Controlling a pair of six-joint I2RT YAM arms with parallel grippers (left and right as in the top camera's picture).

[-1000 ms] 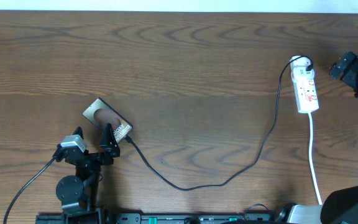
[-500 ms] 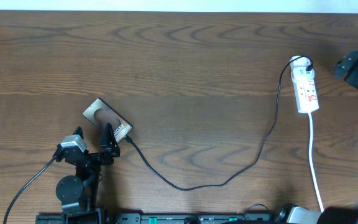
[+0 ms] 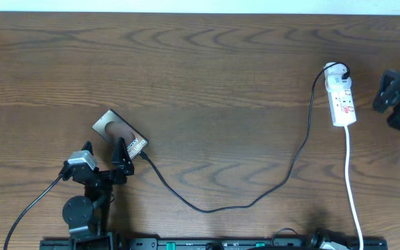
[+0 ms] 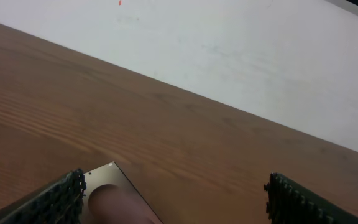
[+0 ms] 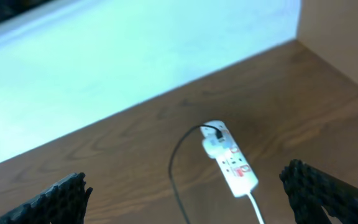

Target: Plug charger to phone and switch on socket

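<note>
Brown wood table (image 3: 200,69): our right gripper (image 5: 185,183), wide open and empty, has risen beside the socket (image 3: 342,101) at three o'clock. Our left gripper (image 3: 104,146) stays open and empty by the phone (image 3: 120,132) at eight o'clock. The charger (image 3: 255,200) touches the phone.

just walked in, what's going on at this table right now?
Neither arm holds anything. The left gripper sits open just below the phone, near the edge where the charger tip meets it. I can't tell whether the plug is fully seated. The cable runs across the table to the socket, where its other end is plugged in. The right gripper is open to the right of the socket, clear of it. The switch state isn't readable.
</note>
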